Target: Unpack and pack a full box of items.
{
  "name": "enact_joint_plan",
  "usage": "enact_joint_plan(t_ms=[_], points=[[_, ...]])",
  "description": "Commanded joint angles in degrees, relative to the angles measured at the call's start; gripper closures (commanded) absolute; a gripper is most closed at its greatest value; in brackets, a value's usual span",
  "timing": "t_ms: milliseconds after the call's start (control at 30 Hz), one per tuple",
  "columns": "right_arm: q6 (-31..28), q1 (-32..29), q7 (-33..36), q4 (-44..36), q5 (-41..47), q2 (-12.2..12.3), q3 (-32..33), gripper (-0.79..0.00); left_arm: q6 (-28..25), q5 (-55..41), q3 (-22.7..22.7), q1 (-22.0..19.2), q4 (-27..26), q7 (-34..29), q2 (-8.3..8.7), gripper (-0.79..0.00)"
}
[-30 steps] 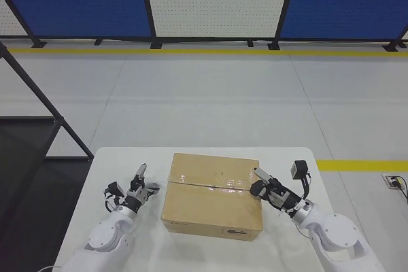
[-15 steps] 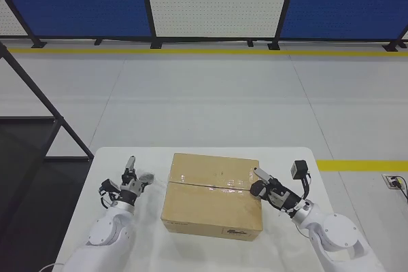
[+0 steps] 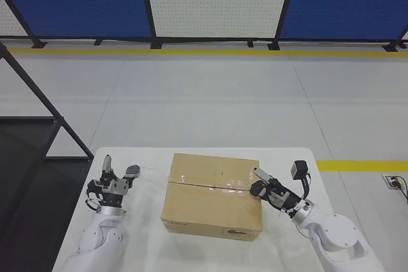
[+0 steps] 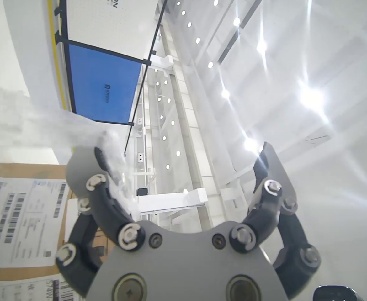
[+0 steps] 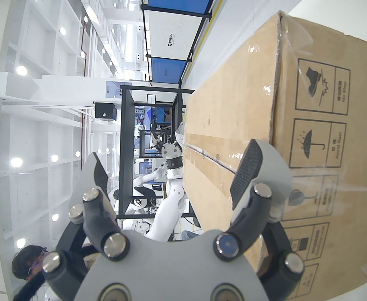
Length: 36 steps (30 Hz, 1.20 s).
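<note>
Mid tabletop (image 3: 190, 253): closed cardboard box (image 3: 214, 197), flaps shut, clear tape along the centre seam across the top, printed handling symbols on the end facing the right arm, white shipping labels on the end facing the left arm. At the box's right end, level with the seam: right end effector (image 3: 258, 182), released, jaws spread wide, nothing between them. From the right wrist view, box (image 5: 249, 95) close in front of the right end effector (image 5: 174, 161), one finger pad (image 5: 244, 170) over the top edge near the seam, the other finger off to the side away from the cardboard; contact with the box not clear. Off the box's left end, apart from it, over the left part of the tabletop: left end effector (image 3: 120, 168), tipped upward toward the ceiling, also released, jaws wide apart, gripping nothing. From the left wrist view, labelled box end (image 4: 23, 214) off to one side of the left end effector (image 4: 182, 155). Translucent film strip (image 4: 61, 126) against one finger (image 4: 100, 158) of that end effector, running off toward the frame edge; material not clear.
</note>
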Motion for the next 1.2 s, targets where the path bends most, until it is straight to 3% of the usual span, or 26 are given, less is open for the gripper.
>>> enact_joint_plan(t_ms=[0, 733, 1167], points=[[0.00, 0.00, 0.00, 0.00, 0.00, 0.00, 0.00, -0.785, -0.67, -0.28, -1.14, 0.64, -0.72, -0.57, 0.00, -0.785], [0.00, 0.00, 0.00, 0.00, 0.00, 0.00, 0.00, -0.785, -1.45, 2.81, -10.13, 6.47, -9.58, -1.81, -0.28, -0.785], [0.00, 0.00, 0.00, 0.00, 0.00, 0.00, 0.00, -0.785, 0.27, 4.48, -13.04, 6.26, -11.42, -0.97, -0.90, -0.785]])
